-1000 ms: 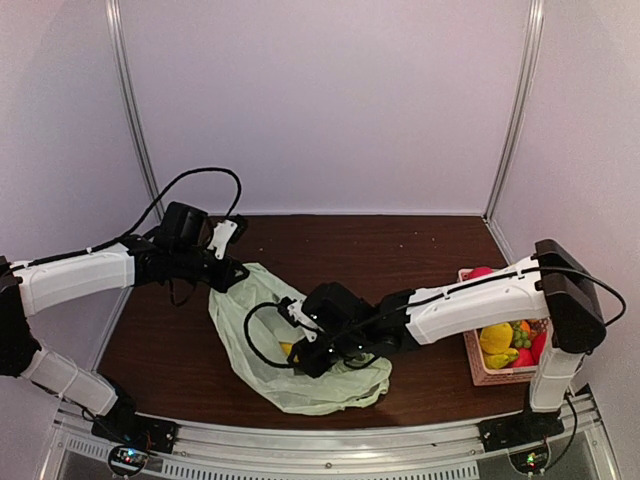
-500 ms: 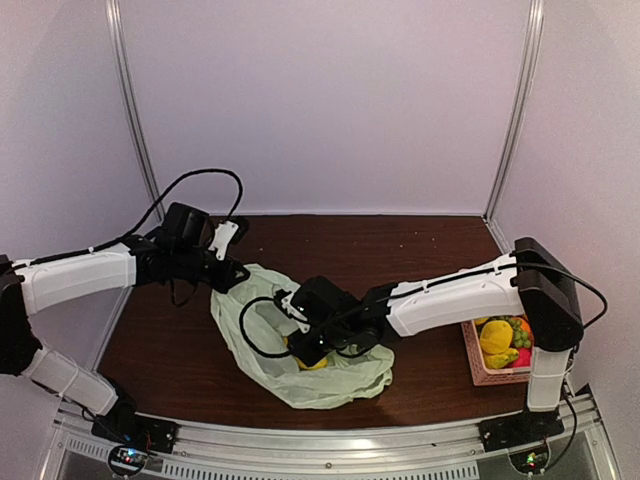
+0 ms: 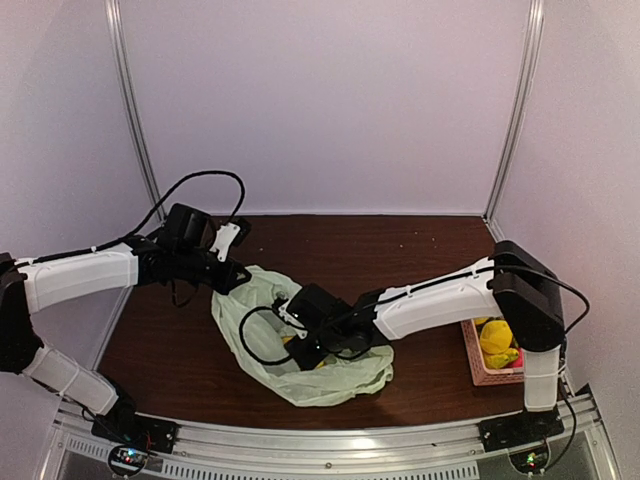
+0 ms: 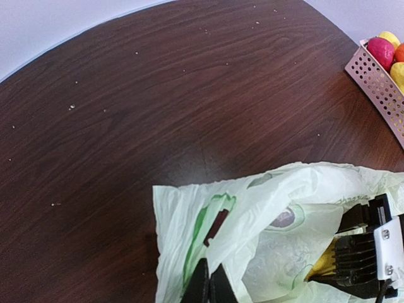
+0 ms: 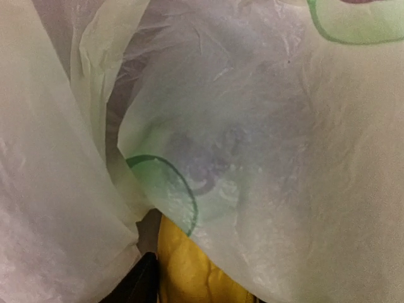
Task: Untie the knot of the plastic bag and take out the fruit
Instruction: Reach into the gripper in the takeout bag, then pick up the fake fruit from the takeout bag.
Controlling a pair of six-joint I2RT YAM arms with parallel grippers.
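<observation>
While the left gripper (image 4: 207,285) clenches the rim of the plastic bag (image 4: 265,208), the right gripper (image 3: 303,348) sits inside beside a yellow fruit (image 5: 189,271); its jaws are about half open, though I cannot tell whether or which way they are moving. Risk: loose film caught between jaw and fruit would likely drag the bag along.
</observation>
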